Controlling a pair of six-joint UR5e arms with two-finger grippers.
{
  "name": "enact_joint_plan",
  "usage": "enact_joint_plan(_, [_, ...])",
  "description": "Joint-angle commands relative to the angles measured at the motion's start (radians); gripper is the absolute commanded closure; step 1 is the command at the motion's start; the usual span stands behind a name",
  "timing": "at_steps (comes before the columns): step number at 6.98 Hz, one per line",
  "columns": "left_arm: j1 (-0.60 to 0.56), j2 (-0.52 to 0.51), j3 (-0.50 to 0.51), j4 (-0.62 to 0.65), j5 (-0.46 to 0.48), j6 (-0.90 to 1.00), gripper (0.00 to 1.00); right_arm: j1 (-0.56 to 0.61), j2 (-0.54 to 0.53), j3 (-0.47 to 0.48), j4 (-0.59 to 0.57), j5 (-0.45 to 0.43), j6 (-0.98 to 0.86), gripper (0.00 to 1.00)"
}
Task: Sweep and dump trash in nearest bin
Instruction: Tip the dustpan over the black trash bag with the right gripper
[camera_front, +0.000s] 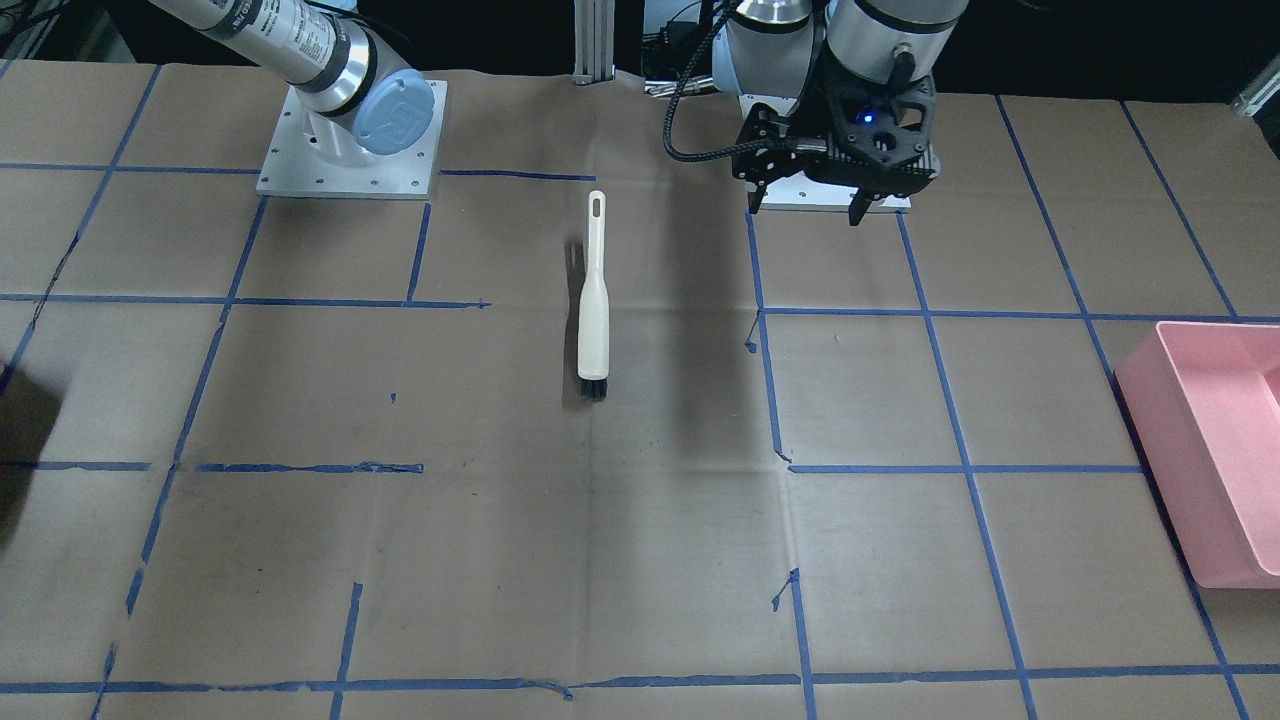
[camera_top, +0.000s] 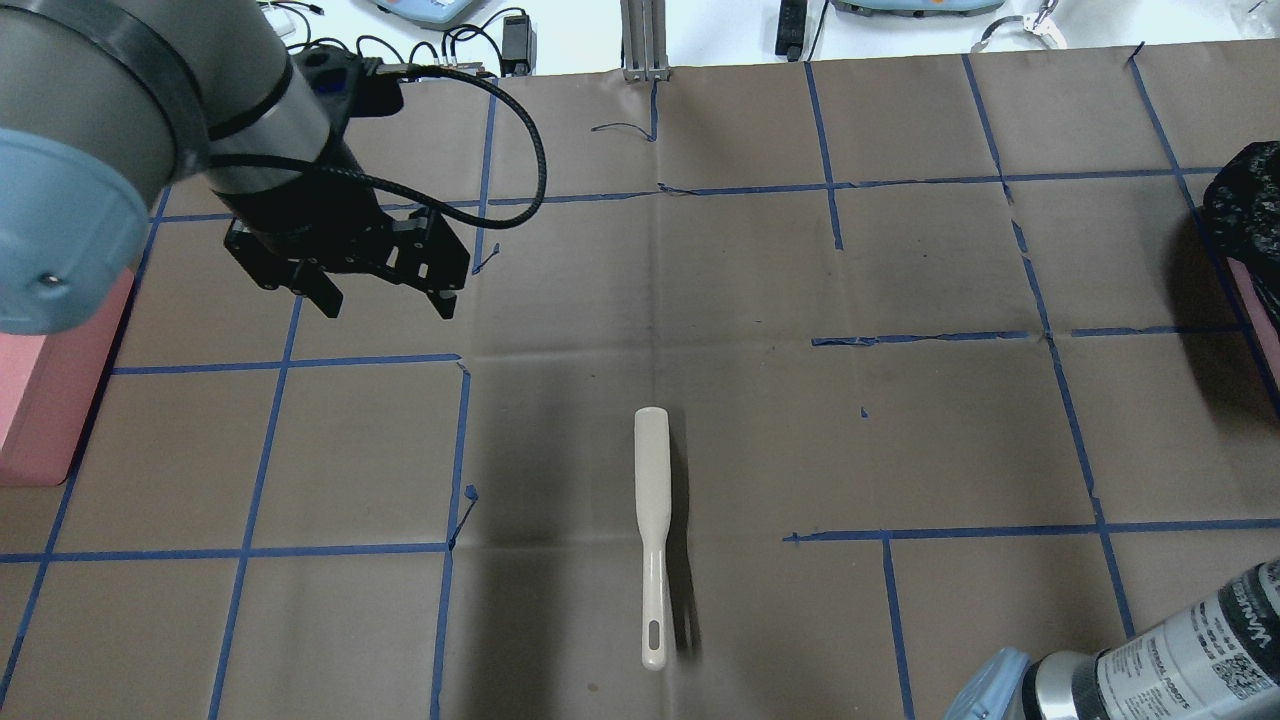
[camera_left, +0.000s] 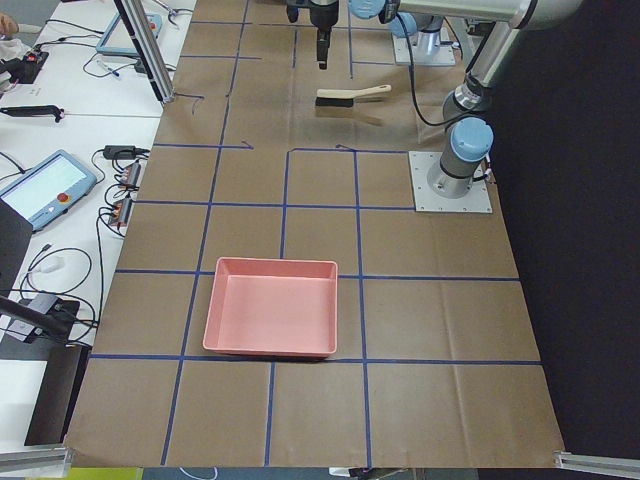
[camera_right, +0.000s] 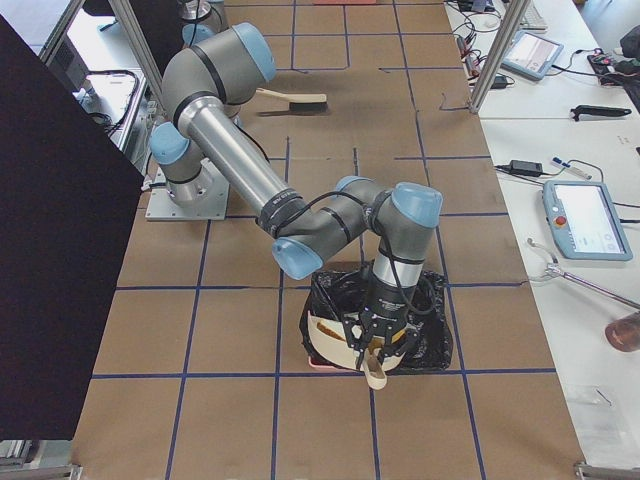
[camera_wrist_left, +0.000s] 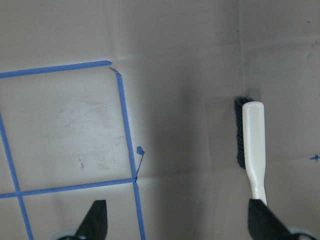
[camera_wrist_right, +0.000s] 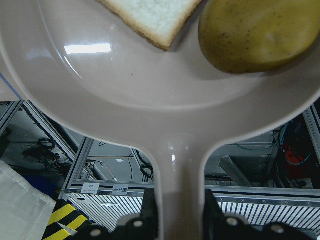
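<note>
Brush (camera_front: 592, 300) lies mid-table w/ bare paper all round; pink bin (camera_front: 1200, 450) stands in from table's left-end edge.

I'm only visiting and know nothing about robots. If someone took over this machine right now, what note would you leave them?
Left end effector: open, empty, hovering above the table, apart from the brush lying there.
Right end effector: shut on the dustpan handle, held over the black-lined bin.
Done: one bread slice and the fruit sit in the dustpan.
Left: tip them into that bin.
</note>
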Motion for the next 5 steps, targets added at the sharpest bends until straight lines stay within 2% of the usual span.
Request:
enact_joint_plan(1, [0.046,0.000,0.014,-0.026,0.002,0.005,0.00,0.011,-0.005,0.004,-0.069,-0.022,0.001,0.87])
enact_joint_plan(3, [0.044,0.000,0.023,-0.026,0.048,0.005,0.00,0.039,-0.009,0.007,-0.100,-0.054,-0.002,0.87])
enact_joint_plan(5, [0.044,0.002,0.003,-0.014,0.045,0.005,0.00,0.079,-0.014,0.021,-0.122,-0.079,-0.004,0.87])
